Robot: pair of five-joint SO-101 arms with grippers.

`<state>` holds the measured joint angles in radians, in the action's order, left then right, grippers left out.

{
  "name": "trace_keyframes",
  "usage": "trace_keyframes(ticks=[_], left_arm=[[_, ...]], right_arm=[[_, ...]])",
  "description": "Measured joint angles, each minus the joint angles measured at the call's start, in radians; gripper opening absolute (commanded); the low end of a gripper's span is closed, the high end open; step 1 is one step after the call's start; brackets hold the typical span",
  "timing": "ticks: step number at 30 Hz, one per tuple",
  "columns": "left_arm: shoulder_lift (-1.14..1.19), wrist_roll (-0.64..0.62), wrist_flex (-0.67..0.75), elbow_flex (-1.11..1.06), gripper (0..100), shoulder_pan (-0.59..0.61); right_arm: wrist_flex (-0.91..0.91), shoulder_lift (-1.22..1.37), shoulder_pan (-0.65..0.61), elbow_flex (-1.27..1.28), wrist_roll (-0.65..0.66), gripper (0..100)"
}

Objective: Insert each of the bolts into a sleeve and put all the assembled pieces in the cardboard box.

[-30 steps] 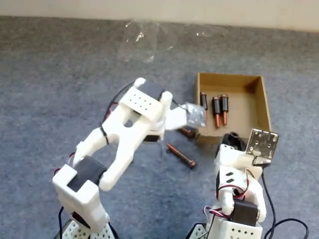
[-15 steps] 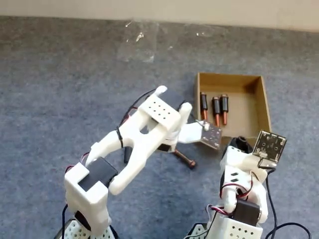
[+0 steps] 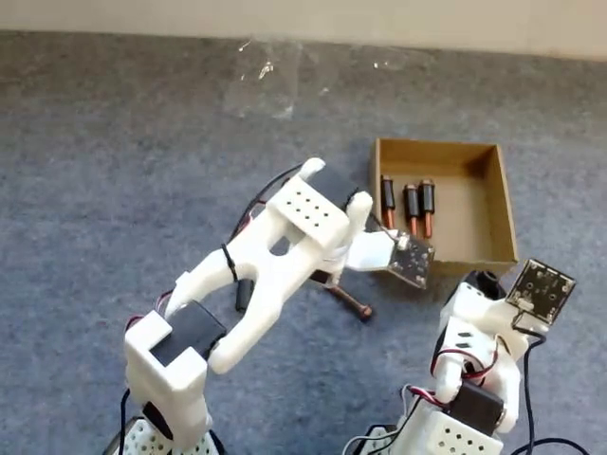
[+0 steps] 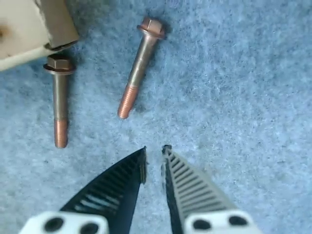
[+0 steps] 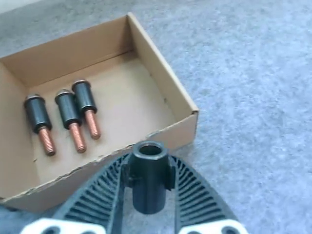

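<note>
So, a black sleeve (image 5: 148, 190), a smooth tube with a hollow top, is being clamped upright between the ribbed black jaws of the right gripper (image 5: 148, 165), just outside the near wall of the cardboard box (image 5: 163, 87). Three assembled pieces (image 5: 70, 119) are being kept side by side on the box's flat brown floor, close to one wall. Each is a black sleeve with a coppery threaded shank sticking out of it.

The left gripper (image 4: 154, 155) is being held low over the fuzzy blue-grey carpet (image 4: 243, 73). Its wedge-shaped, ribbed jaws are being kept just a narrow crack apart, with nothing gripped between them. Two bare bolts (image 4: 139, 68) are being left lying flat on the carpet just past the jaw tips. They're coppery and flange-headed, with threading near the ends. They're roughly parallel and not touching, and the head of one (image 4: 59, 100) is sitting just beside a box corner.

In the high view, the white plastic left arm is being stretched toward the box's near corner
</note>
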<state>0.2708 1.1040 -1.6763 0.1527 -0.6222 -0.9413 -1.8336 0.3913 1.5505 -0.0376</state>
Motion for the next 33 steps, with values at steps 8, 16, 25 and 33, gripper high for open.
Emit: trace_keyframes(ticks=[8,16,25,33], left_arm=[[0.071,0.0,0.023,0.0,8,-0.02],[0.126,0.0,0.037,0.0,8,-0.058],[0.126,0.003,0.038,0.0,8,-0.057],[0.126,0.006,0.057,0.034,8,-0.069]], right_arm=[[0.0,0.0,0.026,0.0,-0.002,0.5],[0.0,0.0,0.026,0.0,-0.002,0.5],[0.002,0.0,0.026,0.015,-0.002,0.5],[0.094,0.0,0.026,0.081,-0.002,0.5]])
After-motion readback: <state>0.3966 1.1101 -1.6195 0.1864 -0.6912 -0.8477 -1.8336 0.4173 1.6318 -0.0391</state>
